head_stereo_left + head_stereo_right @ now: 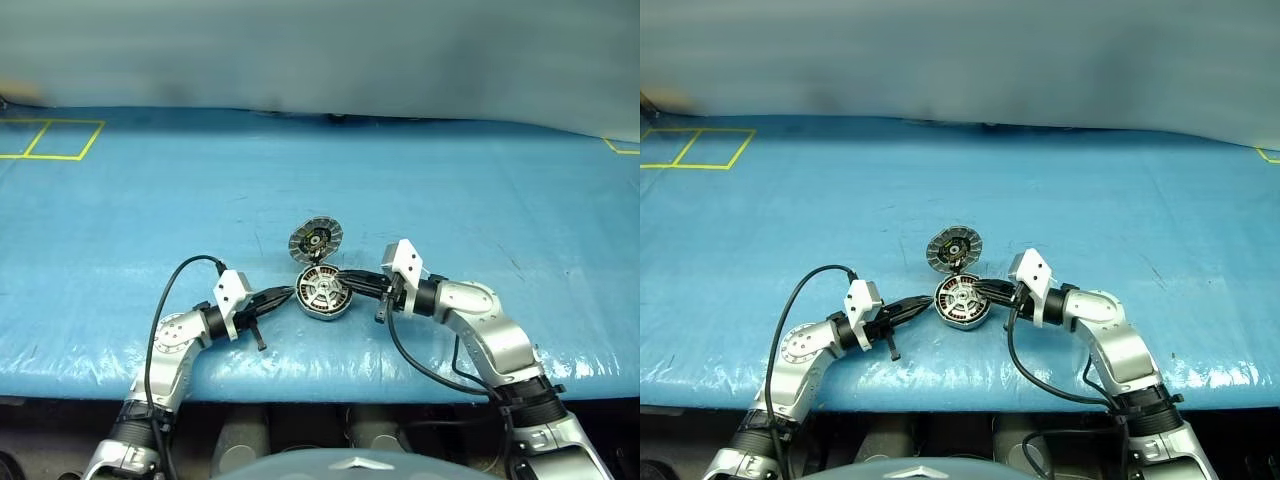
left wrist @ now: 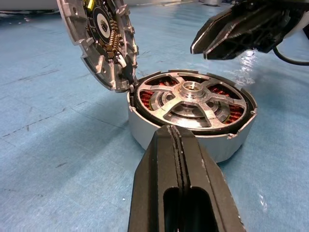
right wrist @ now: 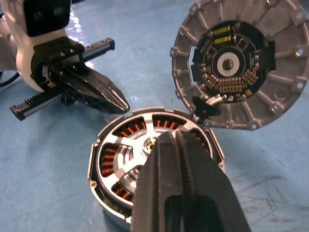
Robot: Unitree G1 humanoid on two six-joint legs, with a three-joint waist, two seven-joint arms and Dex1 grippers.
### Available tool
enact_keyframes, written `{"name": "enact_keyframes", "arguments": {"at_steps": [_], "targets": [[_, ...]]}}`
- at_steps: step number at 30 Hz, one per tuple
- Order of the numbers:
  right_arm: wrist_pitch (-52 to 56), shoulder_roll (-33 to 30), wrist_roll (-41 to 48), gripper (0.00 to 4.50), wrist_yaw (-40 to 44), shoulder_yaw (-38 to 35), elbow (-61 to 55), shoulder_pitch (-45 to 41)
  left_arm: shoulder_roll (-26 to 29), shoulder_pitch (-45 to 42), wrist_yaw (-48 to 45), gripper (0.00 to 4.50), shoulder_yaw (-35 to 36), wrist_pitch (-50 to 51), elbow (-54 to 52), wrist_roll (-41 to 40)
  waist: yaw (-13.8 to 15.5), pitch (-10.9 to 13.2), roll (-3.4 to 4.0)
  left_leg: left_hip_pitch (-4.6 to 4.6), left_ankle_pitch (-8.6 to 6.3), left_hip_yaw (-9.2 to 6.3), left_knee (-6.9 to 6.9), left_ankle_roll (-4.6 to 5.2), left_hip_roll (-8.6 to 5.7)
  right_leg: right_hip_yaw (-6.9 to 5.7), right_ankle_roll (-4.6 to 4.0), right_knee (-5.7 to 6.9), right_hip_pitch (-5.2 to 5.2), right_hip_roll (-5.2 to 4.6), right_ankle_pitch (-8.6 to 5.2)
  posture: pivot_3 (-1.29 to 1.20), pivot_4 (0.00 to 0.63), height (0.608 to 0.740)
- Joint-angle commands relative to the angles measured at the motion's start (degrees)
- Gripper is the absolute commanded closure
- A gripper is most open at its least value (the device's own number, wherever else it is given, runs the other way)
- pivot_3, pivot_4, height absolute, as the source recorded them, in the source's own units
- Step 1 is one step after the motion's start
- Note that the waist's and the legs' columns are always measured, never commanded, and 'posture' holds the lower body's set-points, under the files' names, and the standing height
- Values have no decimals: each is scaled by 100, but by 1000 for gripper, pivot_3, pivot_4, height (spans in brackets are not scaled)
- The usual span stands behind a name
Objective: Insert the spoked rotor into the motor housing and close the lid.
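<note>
The motor housing (image 1: pixel 322 306) sits on the blue mat near the front edge. The spoked rotor (image 2: pixel 193 99) lies inside it, silver spokes inside a dark rim, copper windings showing between them. The lid (image 1: pixel 316 238) stands open and upright on its hinge at the housing's far side, its inner circuit face (image 3: pixel 231 63) turned toward me. My left gripper (image 1: pixel 288 291) is shut and empty, its tip at the housing's left wall, touching or nearly so. My right gripper (image 1: pixel 346 281) is shut and empty, hanging just above the rotor's right part (image 3: pixel 176 137).
The blue mat (image 1: pixel 450 200) covers the whole table. Yellow tape marks lie at the far left (image 1: pixel 50 140) and far right (image 1: pixel 625 148). The table's front edge (image 1: pixel 330 385) runs close behind both arms. Black cables loop from each wrist.
</note>
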Motion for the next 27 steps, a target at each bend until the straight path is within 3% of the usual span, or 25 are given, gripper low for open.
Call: {"name": "enact_keyframes", "arguments": {"at_steps": [1,20,27], "targets": [[-110,155,-17,4467,-41,126,20,-126,35,54,53,4500,99,-61,-236,-38,1,0,0,0,0,0,0,0,0,0,0,0,0,0,0,0,150,740],[-392,83,-1337,4467,-541,913,648,-217,92,66,190,4500,69,-110,-262,9,-15,-8,-6,41,0,5,-1,-1,2,2,-7,8,33,0,-4,0,150,740],[-287,544,-220,4467,-540,187,95,-192,104,59,183,4500,72,-113,-253,5,-19,-7,-7,36,0,5,-5,-1,2,2,-9,8,27,0,-5,0,150,740]]}}
